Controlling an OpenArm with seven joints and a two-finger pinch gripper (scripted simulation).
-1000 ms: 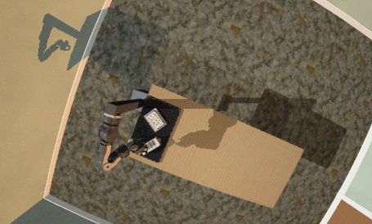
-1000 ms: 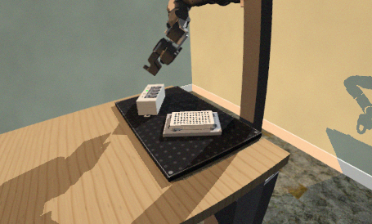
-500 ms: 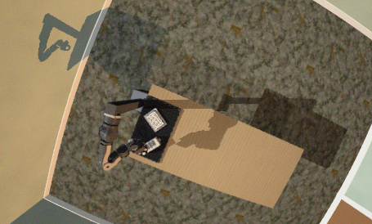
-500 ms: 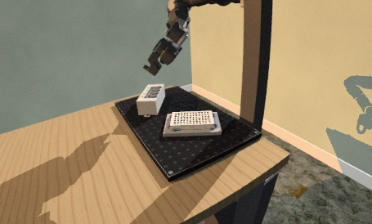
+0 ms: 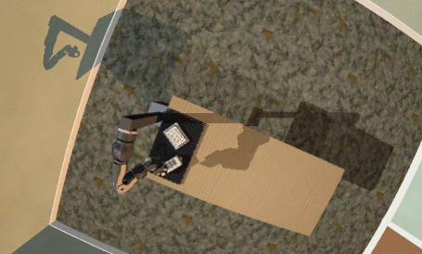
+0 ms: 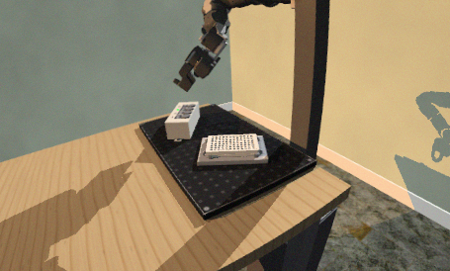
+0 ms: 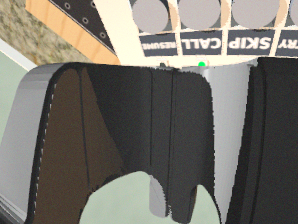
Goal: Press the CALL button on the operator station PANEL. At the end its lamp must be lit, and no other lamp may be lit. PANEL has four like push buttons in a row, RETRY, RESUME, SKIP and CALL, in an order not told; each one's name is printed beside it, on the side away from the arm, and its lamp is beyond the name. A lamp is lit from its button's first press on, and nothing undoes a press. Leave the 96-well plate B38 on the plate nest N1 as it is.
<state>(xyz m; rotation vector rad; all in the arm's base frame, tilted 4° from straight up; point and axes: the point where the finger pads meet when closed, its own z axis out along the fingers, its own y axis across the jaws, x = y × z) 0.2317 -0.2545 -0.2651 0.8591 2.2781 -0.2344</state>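
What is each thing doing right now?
Gripper: shut, holding nothing, raised above the panel.
PANEL: sitting on the black mat.
CALL lamp: lit green.
Lamp to its left: dark.
Plate B38: resting flat on its nest N1.

The end effector (image 6: 184, 84) looks like glossy dark plastic with brown panels. Below it, the PANEL (image 6: 182, 120) has a smooth off-white plastic-looking casing and 4 flat grey matt buttons. It sits on a glossy black mat (image 6: 241, 185) dotted with small holes, laid over a bench (image 6: 83, 198) of striped, satin wood grain.
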